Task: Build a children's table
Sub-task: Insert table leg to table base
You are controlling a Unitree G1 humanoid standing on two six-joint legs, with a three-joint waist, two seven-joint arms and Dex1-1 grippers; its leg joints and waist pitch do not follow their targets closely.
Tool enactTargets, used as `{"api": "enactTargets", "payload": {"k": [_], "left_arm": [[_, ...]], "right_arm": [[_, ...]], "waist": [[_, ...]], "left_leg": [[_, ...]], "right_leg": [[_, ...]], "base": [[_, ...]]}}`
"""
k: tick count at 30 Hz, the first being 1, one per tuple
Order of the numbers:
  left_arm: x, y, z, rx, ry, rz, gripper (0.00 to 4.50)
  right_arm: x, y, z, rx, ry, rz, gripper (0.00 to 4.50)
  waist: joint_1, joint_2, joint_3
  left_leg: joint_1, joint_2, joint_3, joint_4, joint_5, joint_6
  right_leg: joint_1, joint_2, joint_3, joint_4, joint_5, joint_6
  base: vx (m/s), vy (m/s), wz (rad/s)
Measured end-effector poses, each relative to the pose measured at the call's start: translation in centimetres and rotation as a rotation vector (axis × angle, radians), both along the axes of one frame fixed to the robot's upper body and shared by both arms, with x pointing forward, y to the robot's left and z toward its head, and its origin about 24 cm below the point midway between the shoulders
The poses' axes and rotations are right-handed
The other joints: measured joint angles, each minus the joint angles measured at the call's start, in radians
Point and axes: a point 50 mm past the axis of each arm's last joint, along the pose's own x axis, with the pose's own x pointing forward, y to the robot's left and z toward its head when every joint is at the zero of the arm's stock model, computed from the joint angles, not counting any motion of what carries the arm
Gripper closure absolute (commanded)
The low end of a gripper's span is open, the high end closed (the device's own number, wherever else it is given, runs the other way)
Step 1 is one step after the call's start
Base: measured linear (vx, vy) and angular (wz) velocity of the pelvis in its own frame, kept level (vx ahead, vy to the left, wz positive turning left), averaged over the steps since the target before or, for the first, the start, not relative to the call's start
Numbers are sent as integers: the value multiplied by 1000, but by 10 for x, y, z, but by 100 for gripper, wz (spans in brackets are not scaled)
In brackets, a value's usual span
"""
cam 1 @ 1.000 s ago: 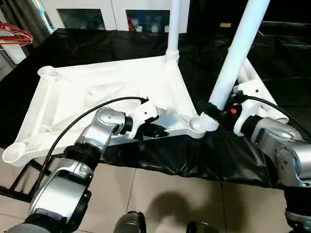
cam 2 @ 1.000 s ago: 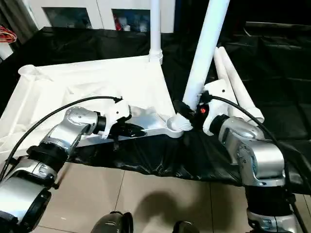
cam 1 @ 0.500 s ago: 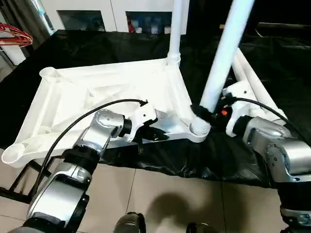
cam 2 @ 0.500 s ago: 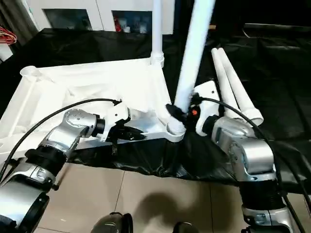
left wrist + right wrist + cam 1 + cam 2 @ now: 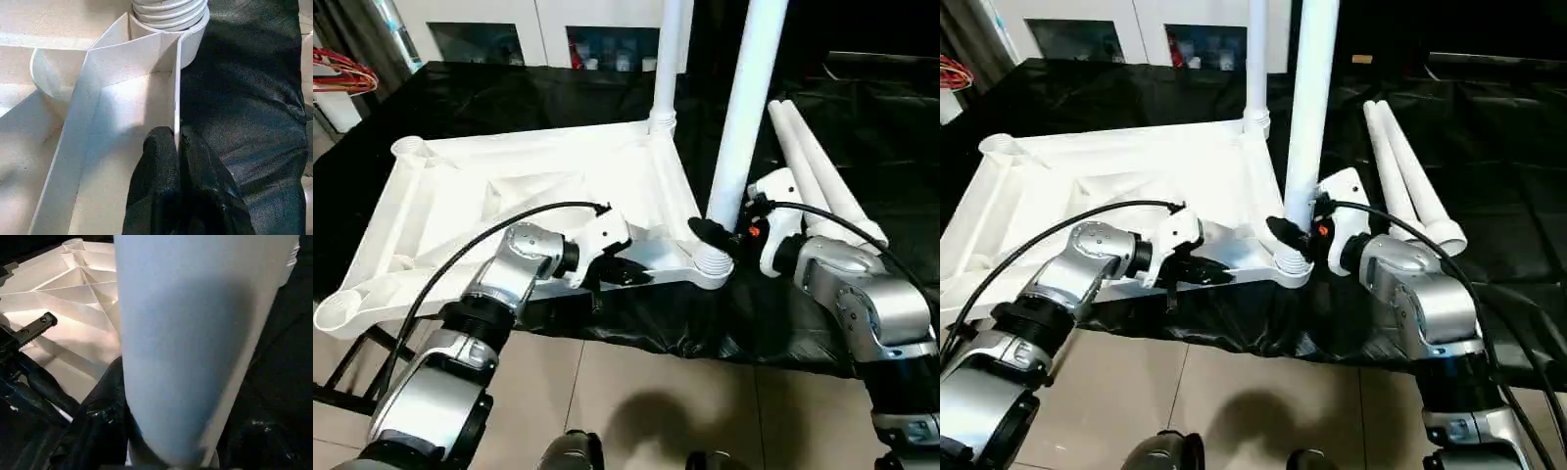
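Note:
The white table top [image 5: 509, 186] lies underside up on black cloth, its ribs showing. One leg [image 5: 663, 59] stands upright in the far right corner socket. My right gripper [image 5: 720, 233] is shut on a second leg [image 5: 744, 108], which stands nearly upright with its threaded end [image 5: 168, 10] in the near right corner socket [image 5: 710, 264]. In the right wrist view this leg [image 5: 195, 347] rises right before a black finger [image 5: 102, 426]. My left gripper [image 5: 176, 134] is shut on the thin near rim of the table top, just left of that socket.
Two loose legs [image 5: 818, 176] lie side by side on the black cloth [image 5: 862, 117] to the right. A white cabinet with glass doors [image 5: 538, 29] stands behind. Red cables [image 5: 342, 69] hang at far left. Tiled floor [image 5: 656, 392] lies below the near edge.
The leg in my right gripper has swung from leaning right to nearly upright, and its threaded end has moved left into the near right corner socket. My left gripper kept its hold.

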Motion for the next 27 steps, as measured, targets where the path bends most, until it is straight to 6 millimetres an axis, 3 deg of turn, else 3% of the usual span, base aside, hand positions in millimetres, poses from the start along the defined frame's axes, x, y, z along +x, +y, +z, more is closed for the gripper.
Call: {"api": "enactTargets", "payload": {"k": [9, 21, 27], "left_arm": [[-1, -3, -2, -2, 15, 3, 450], [-2, -9, -11, -2, 47, 19, 450], [-3, -12, -16, -4, 70, 26, 450]], "right_arm": [[-5, -10, -8, 95, 27, -39, 261], [-25, -27, -35, 221, 46, -156, 261], [-32, -27, -44, 254, 36, -195, 261]], "waist": [[7, -3, -4], [8, -2, -28], [6, -1, -30]], "left_leg": [[0, 0, 0, 0, 0, 1], [1, -1, 0, 0, -2, -1], [16, -1, 0, -3, -2, -2]], "right_leg": [[1, -1, 0, 0, 0, 0], [3, -1, -1, -2, 0, 0], [16, -2, -1, -5, -5, 8]], "base": [[0, 0, 0], [0, 0, 0], [0, 0, 0]]}}
